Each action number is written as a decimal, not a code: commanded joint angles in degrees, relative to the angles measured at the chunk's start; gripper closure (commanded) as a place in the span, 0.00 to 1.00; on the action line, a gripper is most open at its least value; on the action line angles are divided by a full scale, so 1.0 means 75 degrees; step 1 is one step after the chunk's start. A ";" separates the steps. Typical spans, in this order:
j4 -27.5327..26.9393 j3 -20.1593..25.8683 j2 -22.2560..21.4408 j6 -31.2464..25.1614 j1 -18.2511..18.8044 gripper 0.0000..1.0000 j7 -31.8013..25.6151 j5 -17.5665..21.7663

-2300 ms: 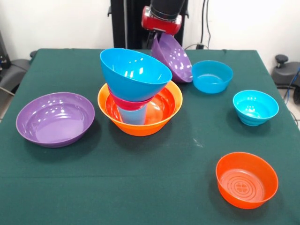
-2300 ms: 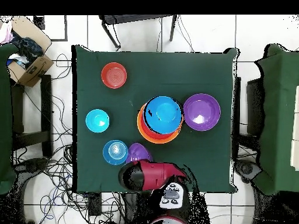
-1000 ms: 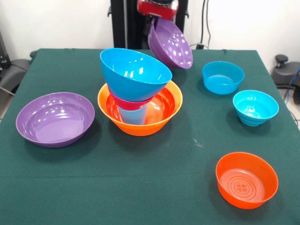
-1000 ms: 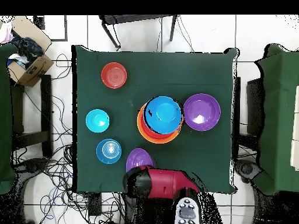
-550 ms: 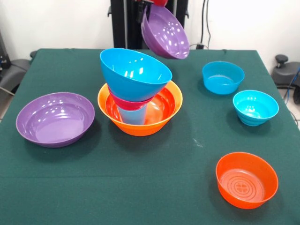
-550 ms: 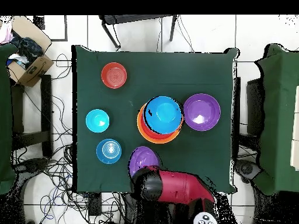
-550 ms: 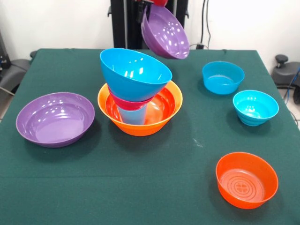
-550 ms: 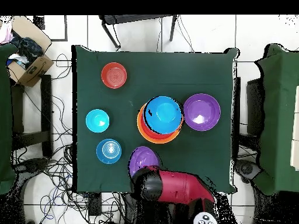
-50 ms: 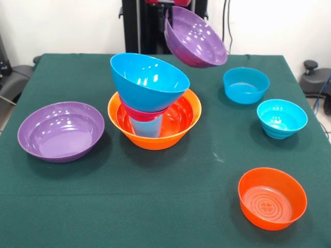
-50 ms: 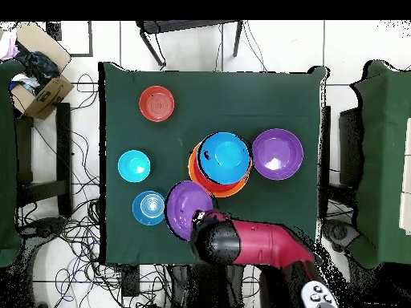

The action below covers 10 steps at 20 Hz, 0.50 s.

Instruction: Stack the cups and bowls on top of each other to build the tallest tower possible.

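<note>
bowls, two purple (image 9: 61,129), one (image 9: 196,37) aloft, tilted, on end effector (image 9: 166,6), grip unclear

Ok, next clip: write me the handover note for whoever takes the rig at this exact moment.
Hand: holds a large purple bowl by its rim, lifted and tilted, just behind the tower.
Tower: big orange bowl as base, light blue cup inside it, a red bowl, then the tilted blue bowl on top.
Loose on the table: large purple bowl, two cyan bowls, small orange bowl.
Left: place the held bowl on top, then the rest.
</note>
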<state>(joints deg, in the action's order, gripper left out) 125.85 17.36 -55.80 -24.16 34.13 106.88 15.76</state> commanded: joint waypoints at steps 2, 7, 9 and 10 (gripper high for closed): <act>0.0807 0.3657 -0.0055 0.0586 0.1459 1.00 -0.1686 -0.0018; 0.0801 0.4501 -0.0125 0.0382 0.2011 1.00 -0.1367 0.0150; 0.0745 0.4772 -0.0091 0.0391 0.2241 1.00 -0.1321 0.0265; 0.0712 0.4834 -0.0121 0.0306 0.2311 1.00 -0.1320 0.0313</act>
<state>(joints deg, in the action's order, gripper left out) 128.14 40.09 -56.30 -22.42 49.20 106.88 15.81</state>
